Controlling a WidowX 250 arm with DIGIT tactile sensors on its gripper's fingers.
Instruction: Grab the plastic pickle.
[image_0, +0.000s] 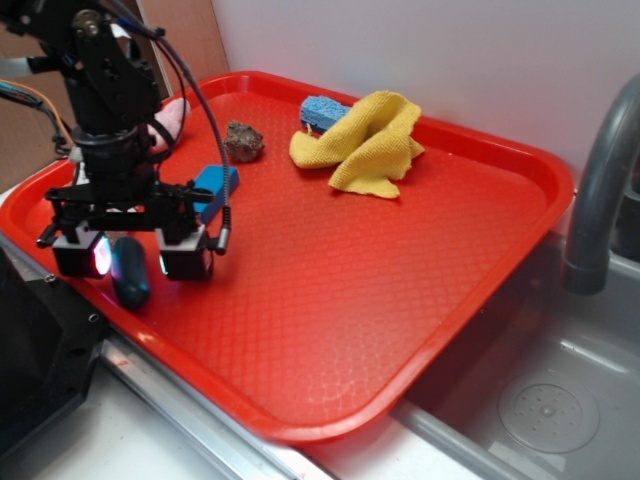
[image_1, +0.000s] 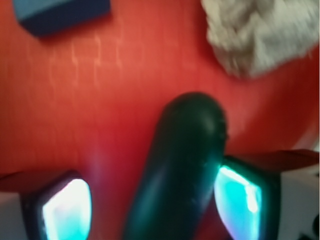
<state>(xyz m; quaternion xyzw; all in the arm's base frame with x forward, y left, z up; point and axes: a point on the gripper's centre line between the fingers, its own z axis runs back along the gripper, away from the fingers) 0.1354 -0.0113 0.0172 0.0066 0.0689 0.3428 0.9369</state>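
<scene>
Plastic pickle (image_0: 131, 272) lying flat on the red tray (image_0: 400, 300) near its front-left edge, between the spread fingers of the tool (image_0: 132, 258). In the wrist view, one lit pad (image_1: 239, 200) touching or nearly touching its flank, other well clear. Probably light, stiff, glossy and slippery; best pinched across the middle, not the rounded ends.

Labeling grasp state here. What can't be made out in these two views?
- Exterior: whether the hand touches the plastic pickle; a finger overlaps it.
- Wrist: pickle's near end, cut off by the bottom edge; the whole view is blurred.
- Exterior: pink object mostly hidden behind the arm.
- Exterior: blue sponge partly covered by the yellow cloth.
</scene>
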